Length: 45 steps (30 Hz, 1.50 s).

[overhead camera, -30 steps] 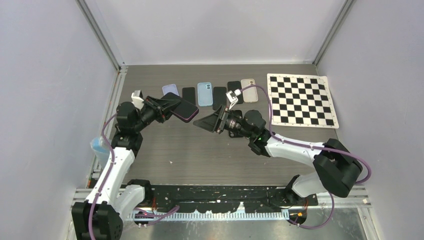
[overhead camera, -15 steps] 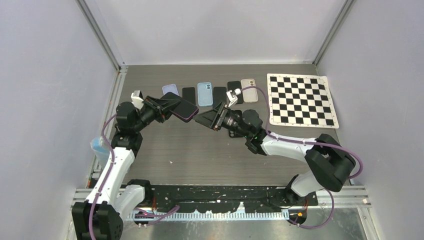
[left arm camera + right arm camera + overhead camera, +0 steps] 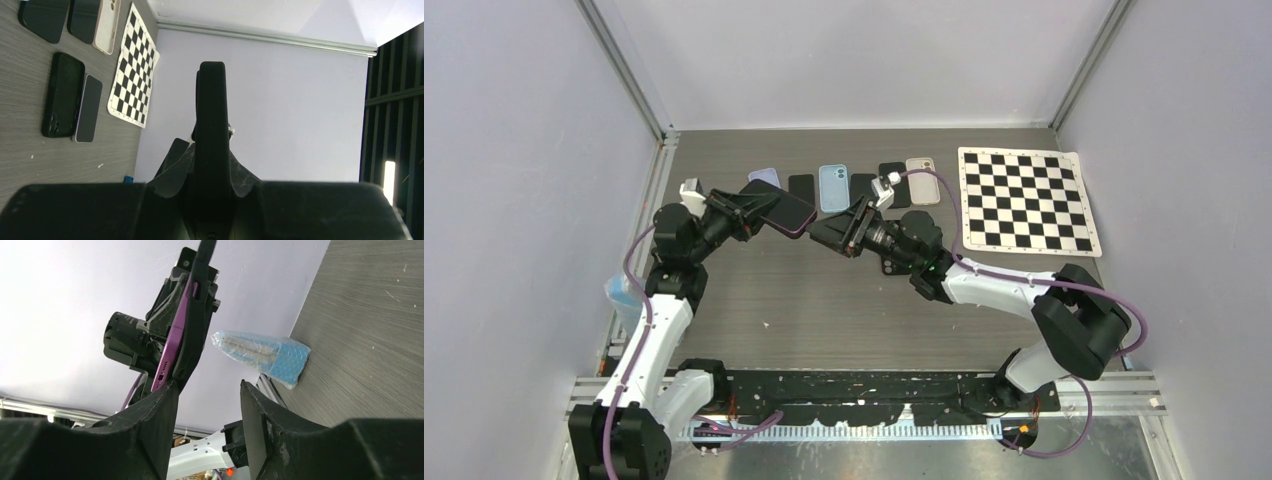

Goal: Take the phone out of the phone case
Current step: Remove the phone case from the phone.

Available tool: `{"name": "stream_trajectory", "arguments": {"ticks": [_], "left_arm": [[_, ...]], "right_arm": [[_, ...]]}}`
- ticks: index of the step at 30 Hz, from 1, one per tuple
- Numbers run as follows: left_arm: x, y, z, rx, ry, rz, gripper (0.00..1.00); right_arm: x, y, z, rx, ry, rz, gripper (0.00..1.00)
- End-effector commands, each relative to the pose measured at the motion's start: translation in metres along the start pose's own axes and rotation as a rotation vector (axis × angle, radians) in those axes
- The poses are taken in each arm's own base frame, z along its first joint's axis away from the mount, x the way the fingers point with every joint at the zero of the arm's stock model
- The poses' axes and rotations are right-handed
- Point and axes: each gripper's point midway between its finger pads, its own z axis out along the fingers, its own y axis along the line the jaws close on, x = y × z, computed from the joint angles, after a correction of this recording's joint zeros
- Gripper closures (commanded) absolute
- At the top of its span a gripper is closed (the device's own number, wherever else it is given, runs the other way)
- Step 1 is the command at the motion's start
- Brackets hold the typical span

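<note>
My left gripper (image 3: 736,213) is shut on a purple phone in a black case (image 3: 781,208) and holds it above the table, tilted. In the left wrist view the case (image 3: 212,125) stands edge-on between my fingers. My right gripper (image 3: 832,235) is open, its tips just right of the phone's free end. In the right wrist view the purple phone edge (image 3: 171,347) and black case (image 3: 196,320) sit just beyond my left fingertip (image 3: 157,415), with an open gap to the right finger (image 3: 255,415).
A row of phones and cases (image 3: 834,187) lies at the back of the table. A black case and a phone (image 3: 62,95) lie under the right arm. A checkerboard mat (image 3: 1026,199) is at the back right. A blue packet (image 3: 620,296) lies by the left rail.
My right gripper has moved slightly back toward the held phone. My left gripper has shifted the phone slightly back and left.
</note>
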Motion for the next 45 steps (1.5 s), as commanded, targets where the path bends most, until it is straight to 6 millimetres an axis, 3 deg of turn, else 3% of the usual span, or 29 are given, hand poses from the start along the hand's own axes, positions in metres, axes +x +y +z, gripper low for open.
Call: {"name": "stream_trajectory", "arguments": {"ticks": [1,6,9,19,26,33,37,42,44,45], "left_arm": [[0.031,-0.057,-0.016,0.19,0.126,0.136,1.0],[0.042,-0.064,-0.022,0.241,0.179,0.213,1.0],[0.054,-0.067,-0.027,0.265,0.247,0.251,1.0],[0.089,-0.062,-0.034,0.269,0.413,0.28,1.0],[0.093,-0.056,-0.022,0.258,0.402,0.271,1.0],[0.099,-0.043,-0.013,0.219,0.412,0.294,1.0],[0.099,-0.038,-0.01,0.199,0.412,0.294,1.0],[0.095,-0.039,-0.007,0.185,0.382,0.324,1.0],[0.09,-0.037,-0.004,0.16,0.351,0.349,1.0],[0.087,-0.032,-0.003,0.13,0.335,0.356,1.0]], "right_arm": [[-0.016,-0.034,0.006,0.165,-0.062,0.084,0.47],[-0.03,-0.037,0.012,0.137,-0.101,0.22,0.47],[-0.039,-0.025,0.018,0.056,-0.102,0.269,0.49],[-0.049,-0.028,0.031,0.056,-0.083,0.224,0.47],[-0.045,0.01,0.04,-0.114,-0.028,0.173,0.46],[-0.038,0.033,0.045,-0.203,0.0,0.208,0.47],[-0.035,0.033,0.048,-0.21,0.02,0.264,0.48],[-0.027,0.032,0.05,-0.196,0.035,0.255,0.59],[-0.026,0.034,0.048,-0.208,0.029,0.251,0.69],[-0.028,0.036,0.046,-0.226,0.018,0.249,0.79]]}}
